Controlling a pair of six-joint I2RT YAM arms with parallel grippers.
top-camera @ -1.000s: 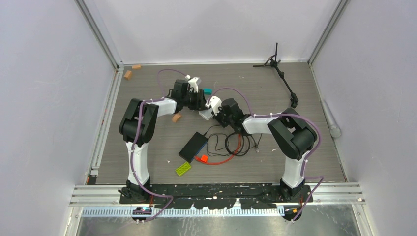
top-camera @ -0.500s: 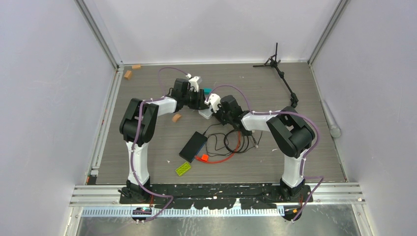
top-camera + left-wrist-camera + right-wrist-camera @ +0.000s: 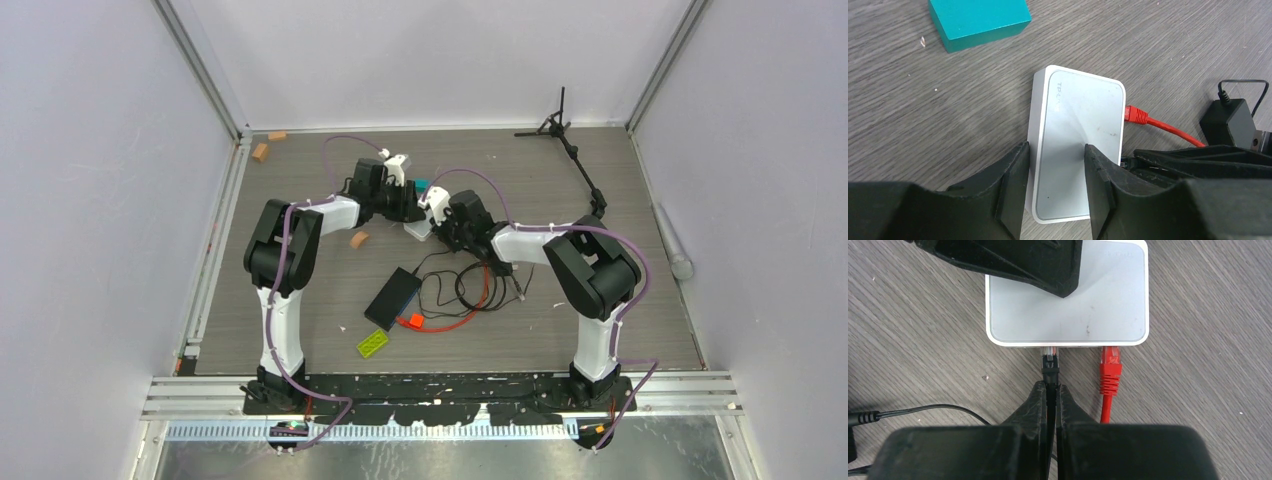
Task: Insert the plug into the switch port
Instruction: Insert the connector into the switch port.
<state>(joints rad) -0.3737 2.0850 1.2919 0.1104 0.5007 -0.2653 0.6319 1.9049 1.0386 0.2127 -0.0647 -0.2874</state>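
Two small wooden blocks [image 3: 260, 152] lie at the far left corner of the counter [image 3: 640, 300], and a third [image 3: 359, 239] sits nearer the middle, beside the left arm. The left end effector [image 3: 1056, 150] hangs over the near end of the white TP-Link switch [image 3: 1078, 112] with its jaws partly open. One finger [image 3: 1013, 185] is just beside the switch's long edge and the other [image 3: 1098, 185] is over its top face. The switch is wider than the gap between them, so they have no hold on it; whether they touch it I cannot tell. A teal block [image 3: 978, 20] lies flat just beyond the switch and apart from it. Nearer the arm bases lie a green studded plate [image 3: 372, 344] and a flat black box [image 3: 392, 297]. The red plug [image 3: 1109, 371] is seated in a port on the switch's side edge, and its red cable [image 3: 1173, 131] trails away across the counter. The right end effector [image 3: 1050, 386] is closed tight, pinching the rear of a black connector [image 3: 1050, 369]. The connector's tip meets the same edge of the switch, just beside the red plug; how deep it sits I cannot tell. A black power brick [image 3: 1230, 122] rests close by. A thin black stand [image 3: 551, 127] is at the far right corner.
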